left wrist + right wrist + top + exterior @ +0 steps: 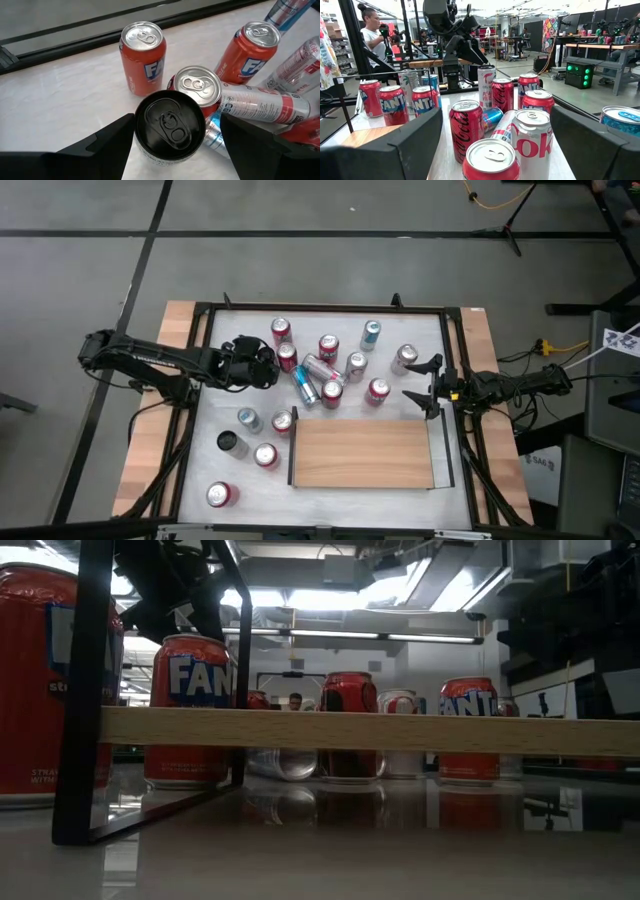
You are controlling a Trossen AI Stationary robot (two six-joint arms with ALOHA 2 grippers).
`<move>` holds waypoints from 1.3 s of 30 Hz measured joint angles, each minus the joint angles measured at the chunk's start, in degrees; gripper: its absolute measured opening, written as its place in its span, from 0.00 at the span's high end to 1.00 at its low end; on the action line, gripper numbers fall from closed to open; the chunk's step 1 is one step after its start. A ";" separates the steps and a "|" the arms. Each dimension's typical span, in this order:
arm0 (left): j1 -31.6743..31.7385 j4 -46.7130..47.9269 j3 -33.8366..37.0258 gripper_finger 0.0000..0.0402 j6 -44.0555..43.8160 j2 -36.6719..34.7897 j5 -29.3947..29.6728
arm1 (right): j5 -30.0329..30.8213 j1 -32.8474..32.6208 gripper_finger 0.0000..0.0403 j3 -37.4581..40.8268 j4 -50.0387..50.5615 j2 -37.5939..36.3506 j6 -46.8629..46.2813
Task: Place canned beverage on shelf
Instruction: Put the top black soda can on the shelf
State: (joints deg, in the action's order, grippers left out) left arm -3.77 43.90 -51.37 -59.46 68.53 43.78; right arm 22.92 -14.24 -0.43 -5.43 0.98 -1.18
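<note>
My left gripper reaches in from the table's left, at the left edge of a cluster of several cans on the far half of the white table. It is part open above a black can with a black lid. The shelf, a bare light-brown board with black end rails, lies at the near right; the low view shows its front edge. My right gripper waits open at the table's right side, level, with red cans in front of it. My left gripper has the black can below its two parted fingers. The fingers slant down from the table's left. The can stands upright. Whether its bottom rests on the table does not show.
More cans stand near the table's left front: a silver one, a red one, a second black one and two red ones. A white-and-red can lies on its side behind the can below my left gripper. A person stands beyond the table.
</note>
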 joint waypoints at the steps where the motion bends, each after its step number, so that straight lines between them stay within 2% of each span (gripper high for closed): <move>1: 0.00 0.00 0.00 0.28 0.11 0.00 -0.01 | 0.00 0.00 0.11 0.00 -0.01 -0.01 -0.01; 6: 0.00 -0.09 0.00 0.28 4.56 -0.01 -0.31 | -0.02 0.00 0.11 0.00 0.00 -0.01 0.01; 9: 0.66 -1.92 0.00 0.28 5.79 -0.02 -5.43 | -0.01 0.00 0.11 0.00 -0.02 0.00 0.00; 12: 1.18 -2.64 0.00 0.28 6.18 -0.02 -6.61 | 0.00 0.00 0.11 0.00 -0.02 -0.01 0.00; 25: 1.42 -2.56 0.00 0.28 6.00 -0.02 -0.72 | -0.02 0.00 0.11 0.00 -0.02 0.01 0.01; 39: 2.16 -0.04 0.02 0.28 4.02 0.86 1.80 | -0.02 0.00 0.11 0.00 -0.02 -0.01 0.00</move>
State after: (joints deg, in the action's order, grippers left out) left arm -1.61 43.86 -51.35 -55.43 69.40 45.58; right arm 22.90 -14.24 -0.43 -5.45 0.97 -1.18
